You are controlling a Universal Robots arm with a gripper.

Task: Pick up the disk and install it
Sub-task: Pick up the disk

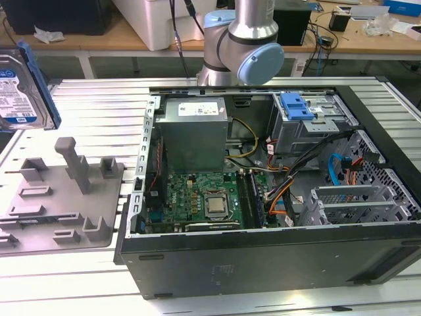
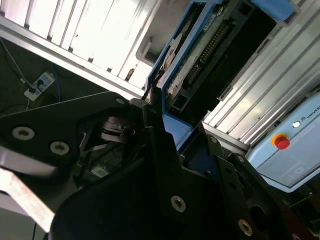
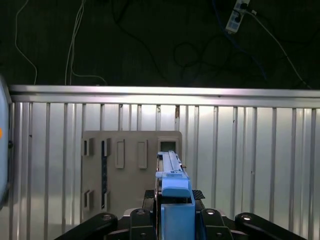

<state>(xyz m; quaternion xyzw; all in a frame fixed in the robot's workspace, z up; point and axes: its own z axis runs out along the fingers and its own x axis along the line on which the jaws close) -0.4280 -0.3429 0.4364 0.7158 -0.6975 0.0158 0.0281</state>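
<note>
You have the pick-up half done. The disk (image 1: 18, 92), a flat silver hard drive with a white-and-blue label and a blue plastic carrier frame, hangs in the air at the exterior view's far left, clear of the grey plastic fixture plate with upright posts (image 1: 62, 197) beneath it. In the first wrist view the black gripper (image 3: 175, 222) is clamped narrow on the frame. The disk (image 3: 172, 177) stands edge-on between its fingers, above the fixture plate (image 3: 130, 165) on the slatted aluminium table (image 3: 250, 150).

The install half is left: the disk is well apart from the open black computer case (image 1: 263, 263).

For room, you have open air over the table between the fixture plate and the case. The plate's tallest post (image 1: 71, 158) rises under the disk, so it is the nearest thing to snag. The case's side wall rim (image 1: 146, 164) is the first edge on the way in.

Inside, the large grey metal power-supply box (image 1: 194, 131) takes up that side. The grey metal drive cage (image 1: 316, 128) with its ridged blue latch tab (image 1: 296, 105) sits toward the exterior view's right. Loose black and orange cables (image 1: 279, 194) crowd just beside the cage, so I judge the approach there to be tight.
</note>
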